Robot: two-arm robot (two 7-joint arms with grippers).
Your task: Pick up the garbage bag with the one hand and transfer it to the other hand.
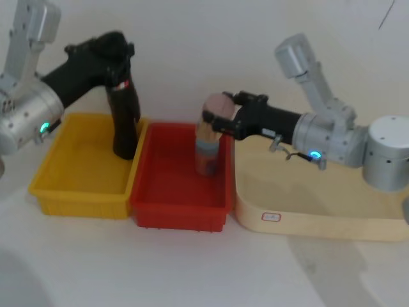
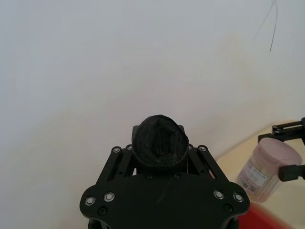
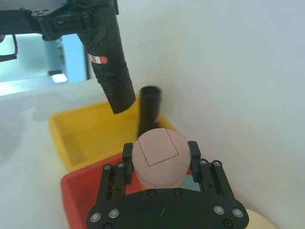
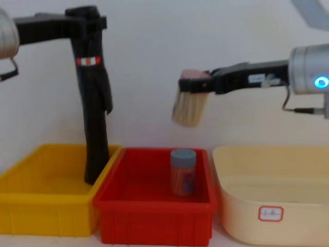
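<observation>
The left gripper (image 4: 86, 19) has its fingers closed on the top of the garbage bag (image 4: 95, 118), a long black roll with a red-and-white band, at the upper left of the chest view. The roll hangs upright, and its lower end is well above the bins. At the upper right, the right gripper (image 4: 194, 82) clamps a pink-lidded jar (image 4: 189, 108) above the red bin (image 4: 154, 221).

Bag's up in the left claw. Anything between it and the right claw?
Nothing sits between the bag in the left claw and the right claw, but that one is shut on a pink-lidded jar above the red bin, so it likely can't take the bag yet.
</observation>
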